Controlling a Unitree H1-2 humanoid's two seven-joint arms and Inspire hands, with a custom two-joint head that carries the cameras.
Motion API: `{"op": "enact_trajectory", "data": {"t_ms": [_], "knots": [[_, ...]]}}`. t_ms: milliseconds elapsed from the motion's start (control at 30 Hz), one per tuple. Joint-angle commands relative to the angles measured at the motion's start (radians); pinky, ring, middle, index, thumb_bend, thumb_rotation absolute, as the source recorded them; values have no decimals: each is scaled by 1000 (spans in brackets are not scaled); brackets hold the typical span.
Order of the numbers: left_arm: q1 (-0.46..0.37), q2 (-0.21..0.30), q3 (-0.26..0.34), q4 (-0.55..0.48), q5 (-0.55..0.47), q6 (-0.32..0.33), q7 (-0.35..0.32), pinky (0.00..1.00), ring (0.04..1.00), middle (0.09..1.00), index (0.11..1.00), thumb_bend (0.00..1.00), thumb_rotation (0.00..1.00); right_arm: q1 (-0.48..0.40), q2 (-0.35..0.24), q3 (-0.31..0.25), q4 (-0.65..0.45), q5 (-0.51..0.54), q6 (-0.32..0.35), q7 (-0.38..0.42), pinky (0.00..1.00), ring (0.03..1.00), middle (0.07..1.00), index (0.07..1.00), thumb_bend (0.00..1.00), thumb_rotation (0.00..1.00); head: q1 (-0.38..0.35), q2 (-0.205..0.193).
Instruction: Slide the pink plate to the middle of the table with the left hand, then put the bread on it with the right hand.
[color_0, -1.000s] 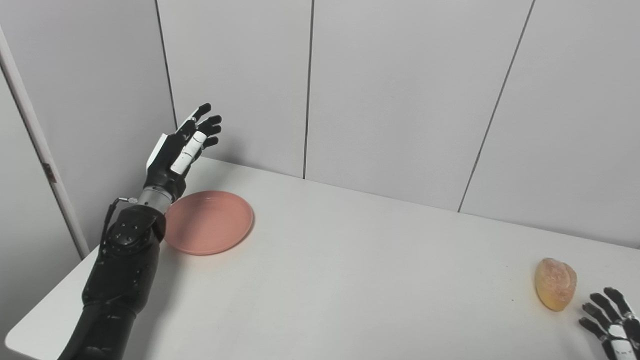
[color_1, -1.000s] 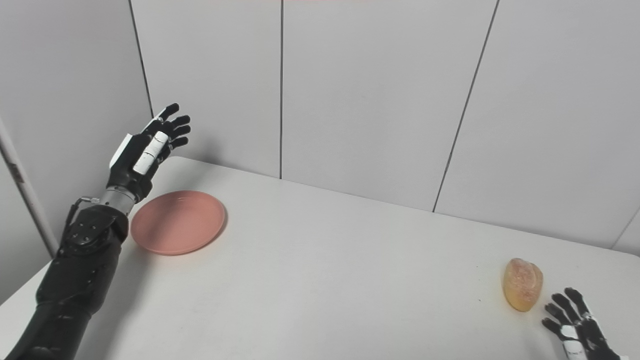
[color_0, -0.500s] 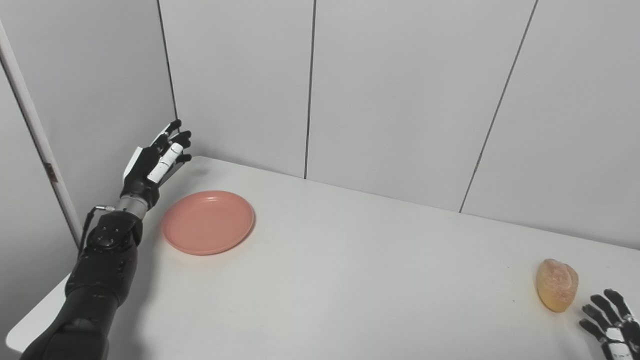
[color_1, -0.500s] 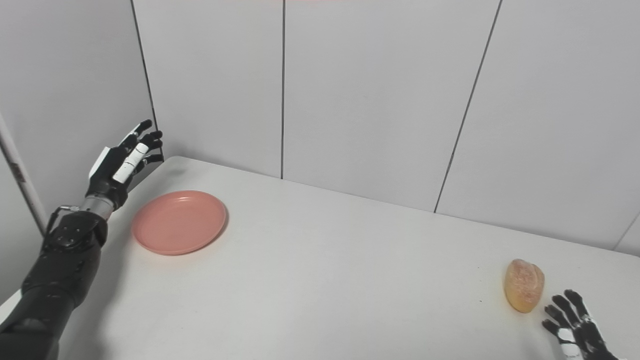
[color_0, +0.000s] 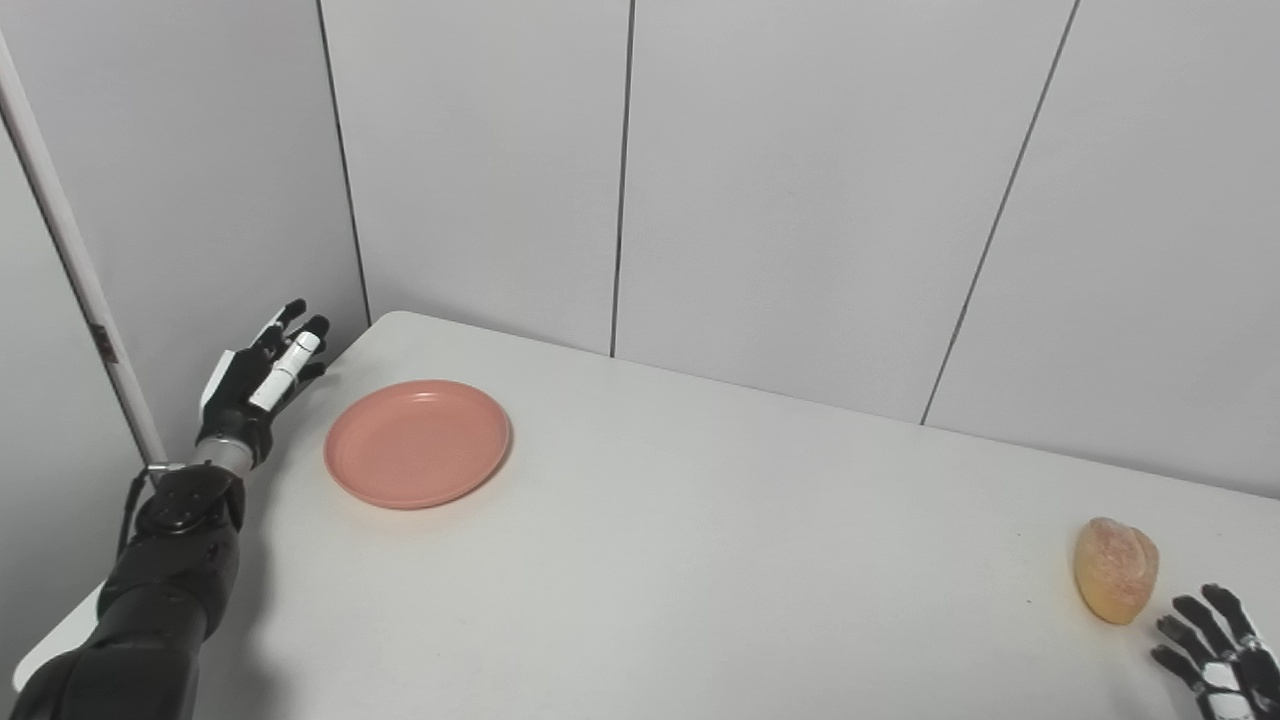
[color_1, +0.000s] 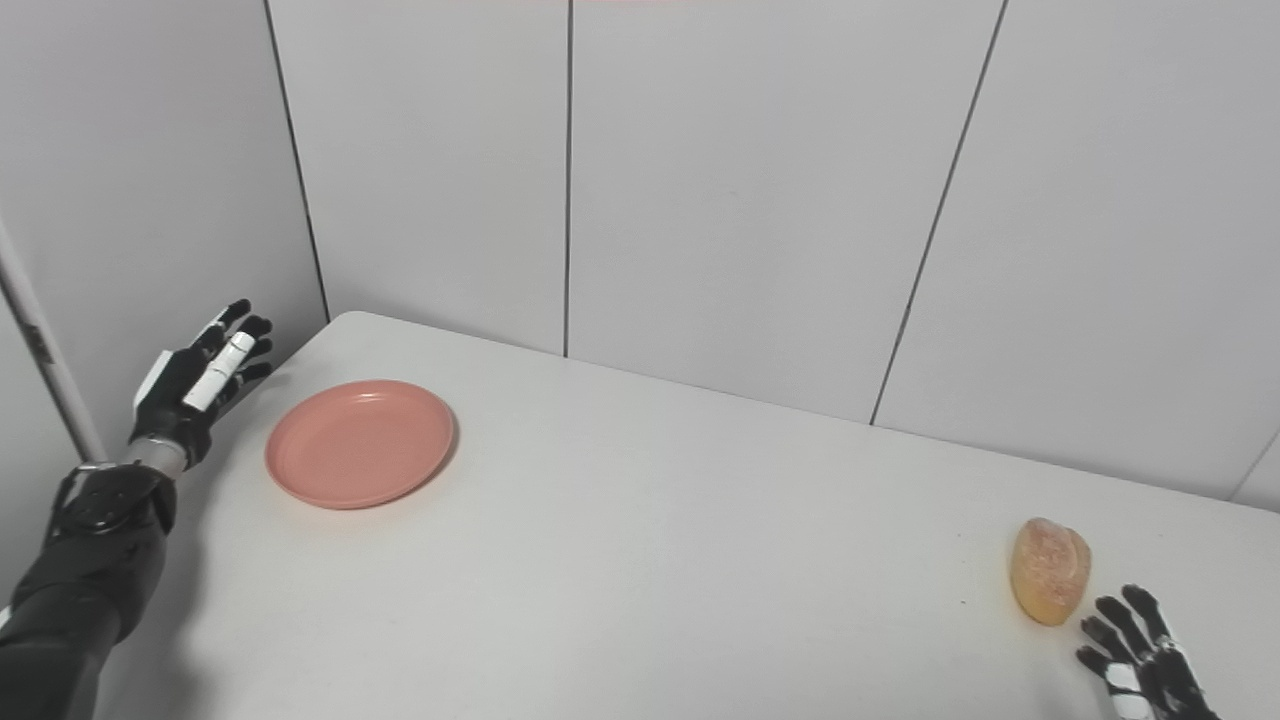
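Left hand (color_0: 255, 375) open beside the plate (color_0: 417, 443); right hand (color_0: 1215, 655) open near the bread (color_0: 1115, 568). Push too hard and the plate could overshoot.

Right hand (color_0: 1215, 655): palm and wrist cut off by bottom edge, fingers and part of back of hand visible; left arm below left hand (color_0: 255, 375): cut off at bottom-left corner; table (color_0: 700, 560) front edge: out of frame

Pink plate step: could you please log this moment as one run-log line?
stage: pre-slide | left hand: open, left of pink plate, not touching | right hand: open, beside bread | plate: table left side
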Motion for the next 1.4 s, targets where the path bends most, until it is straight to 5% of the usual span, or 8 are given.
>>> {"op": "enact_trajectory", "data": {"t_ms": [0, 500, 1367], "knots": [[-46, 25, 0, -15, -5, -46, -10, 851, 899, 900, 922, 907, 699, 37, 23, 10, 18, 5, 14, -5, 842, 860, 884, 924, 704, 785, -2, 2], [-48, -29, -1, 2, -21, -42, -61, 902, 898, 901, 920, 918, 652, 33, 31, 19, 25, -21, -5, -17, 824, 842, 864, 914, 672, 786, -17, 1], [-32, -97, -56, -47, -16, -44, -65, 829, 882, 891, 934, 913, 699, 39, 34, 32, 13, -82, -13, -29, 799, 841, 873, 924, 714, 797, -44, 14]]}}
